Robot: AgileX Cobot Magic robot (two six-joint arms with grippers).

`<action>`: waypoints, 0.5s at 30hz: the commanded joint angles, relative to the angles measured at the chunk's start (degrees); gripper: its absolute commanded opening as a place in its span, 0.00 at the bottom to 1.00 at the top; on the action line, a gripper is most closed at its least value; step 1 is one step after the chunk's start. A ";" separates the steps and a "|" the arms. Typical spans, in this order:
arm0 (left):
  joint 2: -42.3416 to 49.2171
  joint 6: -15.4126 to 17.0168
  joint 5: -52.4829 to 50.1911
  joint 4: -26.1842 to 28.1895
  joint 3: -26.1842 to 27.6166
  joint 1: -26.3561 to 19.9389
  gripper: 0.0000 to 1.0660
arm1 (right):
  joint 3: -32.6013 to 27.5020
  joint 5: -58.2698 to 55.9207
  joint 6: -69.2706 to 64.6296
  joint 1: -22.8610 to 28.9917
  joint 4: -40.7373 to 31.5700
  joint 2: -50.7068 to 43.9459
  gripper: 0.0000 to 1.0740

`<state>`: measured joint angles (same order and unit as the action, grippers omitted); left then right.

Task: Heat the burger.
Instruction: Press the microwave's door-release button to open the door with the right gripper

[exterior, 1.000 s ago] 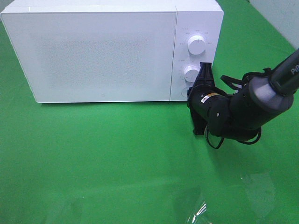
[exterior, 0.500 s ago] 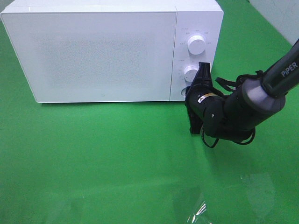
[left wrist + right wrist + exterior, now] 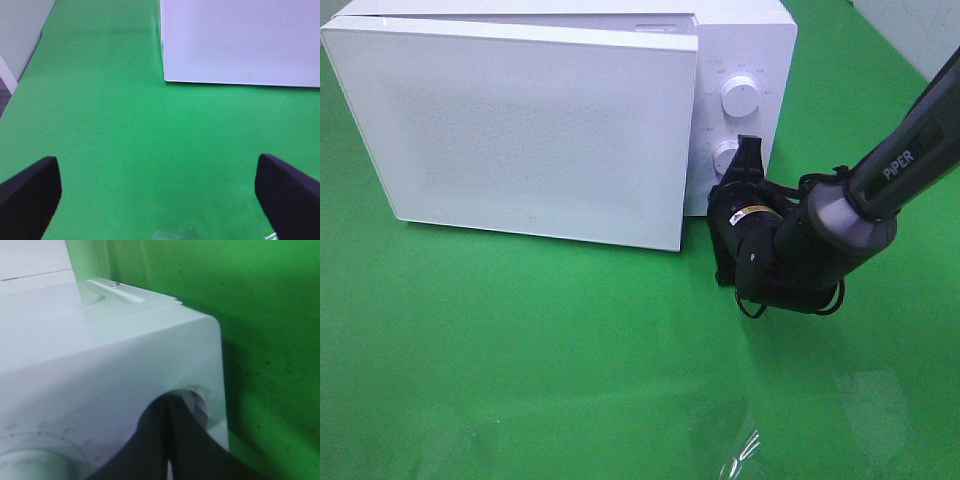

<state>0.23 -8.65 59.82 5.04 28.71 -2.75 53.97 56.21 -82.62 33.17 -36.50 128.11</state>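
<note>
Right wrist view shows my right gripper [image 3: 172,407] pinched shut against the microwave [image 3: 745,40] button [image 3: 199,401]; its door [image 3: 520,130] stands ajar. My left gripper [image 3: 156,167] gapes wide. I cannot tell where the burger is.

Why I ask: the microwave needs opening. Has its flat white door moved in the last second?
Yes. The flat white microwave door has swung outward: its right edge now stands forward of the fixed white control panel it sat flush with.
</note>
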 commanded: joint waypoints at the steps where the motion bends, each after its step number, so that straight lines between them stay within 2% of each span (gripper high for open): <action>1: 1.03 0.52 -0.06 0.23 -0.11 -0.06 0.92 | 5.61 15.58 -1.38 -2.29 2.86 1.26 0.00; 9: 1.03 0.52 -0.06 0.23 -0.11 -0.06 0.92 | 5.61 15.18 -1.20 -2.29 2.86 1.20 0.00; 15: 1.03 0.52 -0.06 0.23 -0.11 -0.06 0.92 | 5.50 10.26 -0.57 -2.18 2.86 -0.57 0.00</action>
<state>0.23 -8.65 59.82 5.04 28.71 -2.75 54.14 56.78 -82.62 33.52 -37.87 128.11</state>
